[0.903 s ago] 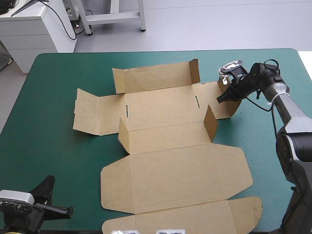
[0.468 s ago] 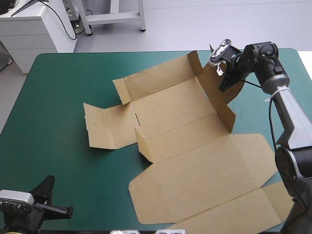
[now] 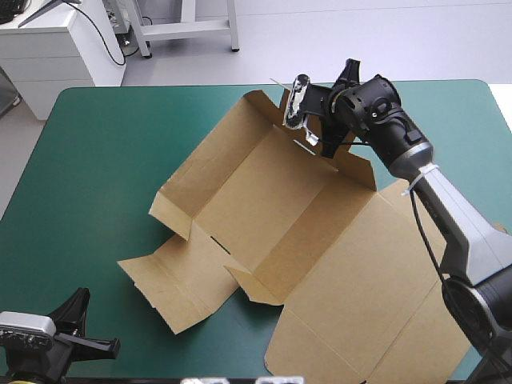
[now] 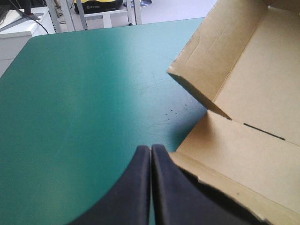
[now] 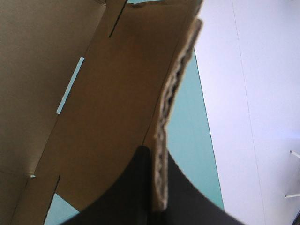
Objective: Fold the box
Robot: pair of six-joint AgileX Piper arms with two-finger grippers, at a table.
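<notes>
The brown box lies as a partly raised sheet, turned at a slant across the teal-green table. One long wall and one end wall stand up, and the wide lid panel lies flat toward the front right. My right gripper is at the box's far end, shut on the upright end flap. The right wrist view shows that flap's edge pinched in the right gripper. My left gripper rests at the front left corner, shut and empty. In its own view the left gripper points past the box's near flap.
The lid panel reaches the table's front right edge and overhangs it. A low end flap is raised off the cover, nearest the left gripper. Bare teal-green cover stretches left of the box to the table's left edge.
The right gripper has swung from the far right toward the far middle with the end flap in it, dragging the whole box round counter-clockwise. The left arm has not moved.
</notes>
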